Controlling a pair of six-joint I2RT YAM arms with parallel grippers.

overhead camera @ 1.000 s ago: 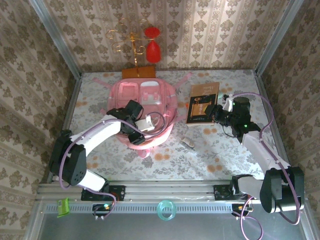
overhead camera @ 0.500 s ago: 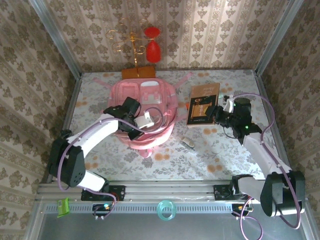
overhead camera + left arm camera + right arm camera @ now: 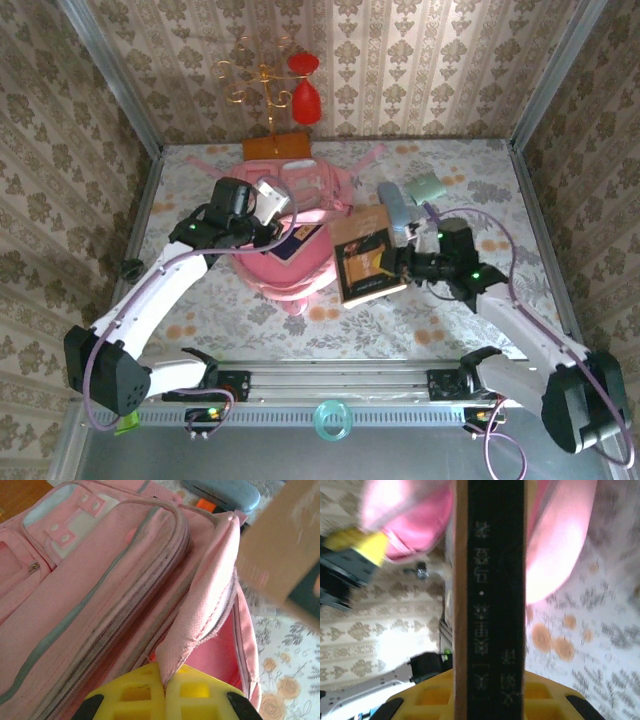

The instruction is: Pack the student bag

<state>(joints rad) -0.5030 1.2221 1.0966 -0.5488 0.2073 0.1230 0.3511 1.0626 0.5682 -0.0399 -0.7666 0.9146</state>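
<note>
— So, where does the student bag (image 3: 285,272) lie?
— On the floral table (image 3: 470,300), toward the back and left of the middle, front pockets facing up. Its main compartment is open on the side nearest the arms, and the pink lining shows inside

— And the left gripper (image 3: 165,692)?
— Its yellow fingers are pressed together on the edge of the bag's top flap (image 3: 200,605), pinching the fabric. The flap stands lifted away from the lower lip of the opening

— What does the right gripper (image 3: 489,687) hold?
— A book (image 3: 365,262), brown with a dark panel on its cover. The fingers are clamped on it from both faces, and in the right wrist view its dark edge with pale lettering runs straight up between them. From above, the book is just right of the bag's opening and tilted, its far corner close to the pink fabric

— Anything else nearby?
— A blue-grey glasses case (image 3: 397,207) lies just behind the book, with a pale green flat thing (image 3: 425,185) beside it. Against the back wall stands a gold wire stand (image 3: 262,80) carrying red ornaments (image 3: 305,95) on a wooden base (image 3: 275,146), right behind the bag. A teal ring (image 3: 332,420) sits on the front rail between the two arm bases
</note>
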